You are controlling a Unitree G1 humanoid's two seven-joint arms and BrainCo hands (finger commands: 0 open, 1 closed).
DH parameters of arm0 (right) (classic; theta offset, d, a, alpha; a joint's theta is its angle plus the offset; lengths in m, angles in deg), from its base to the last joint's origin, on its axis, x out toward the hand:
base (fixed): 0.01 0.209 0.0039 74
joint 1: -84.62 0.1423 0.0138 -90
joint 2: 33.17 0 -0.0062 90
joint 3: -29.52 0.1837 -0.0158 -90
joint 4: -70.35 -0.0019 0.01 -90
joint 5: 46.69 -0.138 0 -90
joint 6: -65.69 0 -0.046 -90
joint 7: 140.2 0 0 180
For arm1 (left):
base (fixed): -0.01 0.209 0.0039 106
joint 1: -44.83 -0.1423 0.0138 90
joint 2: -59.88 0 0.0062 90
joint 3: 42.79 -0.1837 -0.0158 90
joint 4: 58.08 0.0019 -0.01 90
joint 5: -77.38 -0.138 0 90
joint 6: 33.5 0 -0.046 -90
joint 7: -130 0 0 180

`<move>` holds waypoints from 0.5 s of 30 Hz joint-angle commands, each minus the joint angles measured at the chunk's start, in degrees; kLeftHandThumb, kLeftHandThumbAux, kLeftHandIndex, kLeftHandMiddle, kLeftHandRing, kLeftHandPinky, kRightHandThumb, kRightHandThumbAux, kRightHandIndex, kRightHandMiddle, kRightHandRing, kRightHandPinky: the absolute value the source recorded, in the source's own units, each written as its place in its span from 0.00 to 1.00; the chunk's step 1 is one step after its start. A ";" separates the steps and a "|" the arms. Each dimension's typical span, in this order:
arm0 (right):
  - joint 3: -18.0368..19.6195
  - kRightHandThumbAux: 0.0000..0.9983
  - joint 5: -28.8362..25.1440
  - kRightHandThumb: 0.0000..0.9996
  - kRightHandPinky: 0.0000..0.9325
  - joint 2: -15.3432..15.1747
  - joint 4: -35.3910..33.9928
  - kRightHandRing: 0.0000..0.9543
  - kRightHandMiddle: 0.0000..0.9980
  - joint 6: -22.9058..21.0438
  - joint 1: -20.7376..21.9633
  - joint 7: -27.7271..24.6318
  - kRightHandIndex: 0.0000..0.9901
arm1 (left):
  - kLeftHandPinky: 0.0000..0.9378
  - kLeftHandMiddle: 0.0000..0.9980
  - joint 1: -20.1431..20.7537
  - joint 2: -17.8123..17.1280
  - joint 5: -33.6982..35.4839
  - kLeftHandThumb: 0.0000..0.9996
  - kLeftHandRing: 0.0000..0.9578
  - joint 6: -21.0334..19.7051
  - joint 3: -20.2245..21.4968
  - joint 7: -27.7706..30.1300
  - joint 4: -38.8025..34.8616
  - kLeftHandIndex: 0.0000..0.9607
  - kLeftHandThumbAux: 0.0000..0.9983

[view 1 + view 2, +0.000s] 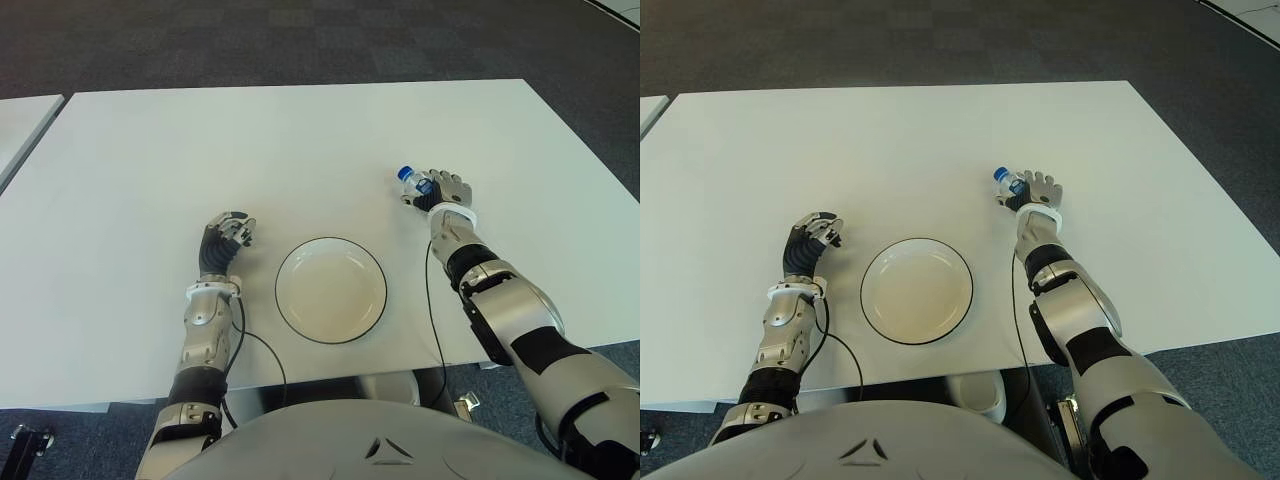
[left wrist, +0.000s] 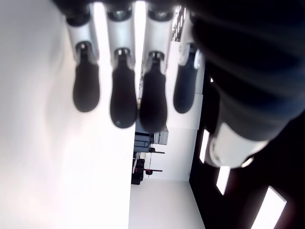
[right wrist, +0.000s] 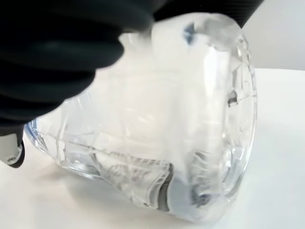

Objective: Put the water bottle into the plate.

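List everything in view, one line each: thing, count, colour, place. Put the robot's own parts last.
Rectangular white table: one, white, before the robot, on dark grey carpet.
Second white table: one, white, only a corner shows at the far left.
Round white plate with a dark rim: one, white, on the table near its front edge, between the two hands.
Clear plastic water bottle with a blue cap: one, clear with blue cap, on the table to the right of the plate and farther back, at the open right robot hand.
Left robot hand: one, black and silver, left of the plate, fingers curled, holding nothing.
Right robot hand: one, black and silver, open around the bottle.
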 commanded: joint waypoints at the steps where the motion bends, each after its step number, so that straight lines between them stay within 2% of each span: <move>1: -1.63 0.41 -0.34 0.51 0.00 2.17 3.52 0.00 0.00 -1.92 -4.73 -5.40 0.00 | 0.67 0.67 -0.73 0.29 0.33 0.71 0.68 -0.37 0.32 0.39 0.52 0.45 0.71; 9: -1.56 0.48 -1.58 0.50 0.00 2.16 3.55 0.00 0.00 -2.65 -4.53 -6.03 0.00 | 0.67 0.68 -0.62 0.03 -0.47 0.71 0.68 -0.14 0.27 -0.21 0.85 0.46 0.71; 13: 0.39 0.53 -3.30 0.49 0.10 2.23 3.08 0.00 0.00 -2.52 -4.77 -3.12 0.00 | 0.68 0.68 -0.58 0.02 -0.35 0.71 0.68 0.00 0.30 -0.06 0.96 0.46 0.71; 15: 2.02 0.55 -4.61 0.51 0.20 2.24 2.65 0.07 0.05 -1.65 -5.17 -0.04 0.03 | 0.67 0.67 -0.58 0.04 -0.26 0.71 0.68 0.13 0.33 -0.01 1.01 0.46 0.71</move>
